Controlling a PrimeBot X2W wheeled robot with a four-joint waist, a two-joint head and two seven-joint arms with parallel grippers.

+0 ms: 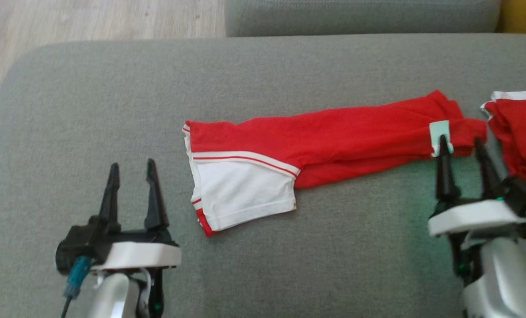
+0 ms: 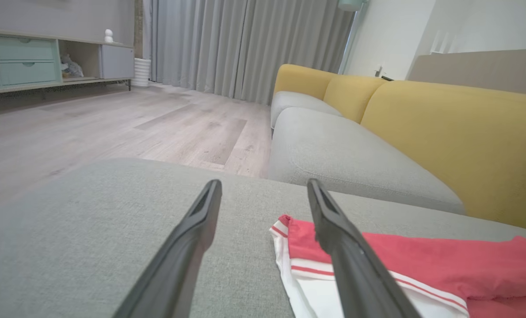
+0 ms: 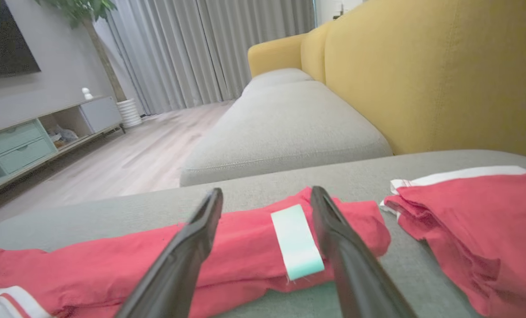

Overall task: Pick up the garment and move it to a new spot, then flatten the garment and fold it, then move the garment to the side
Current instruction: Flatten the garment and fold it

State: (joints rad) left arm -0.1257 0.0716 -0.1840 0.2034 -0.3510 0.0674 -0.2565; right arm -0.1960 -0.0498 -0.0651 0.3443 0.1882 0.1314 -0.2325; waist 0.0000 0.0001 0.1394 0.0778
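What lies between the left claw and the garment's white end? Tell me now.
Nothing but bare grey cushion. The head view shows that stretch bare between the open left claw and the garment.

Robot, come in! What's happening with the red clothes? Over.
Left gripper: jaws open, beside garment. Right gripper: jaws open at its label end. Second red cloth nearby, right.

A grey fabric ottoman (image 1: 112,88) lies in the foreground; just beyond it stands a sofa (image 2: 444,132) with yellow backrests and grey seat cushions (image 2: 347,154). Pale wood flooring (image 2: 112,119) runs to grey curtains (image 2: 245,44), a white ribbed pot (image 3: 128,112) holding a plant (image 3: 86,9), and a low cabinet (image 2: 24,62) with teal drawers, a small white figurine (image 2: 108,35) on top
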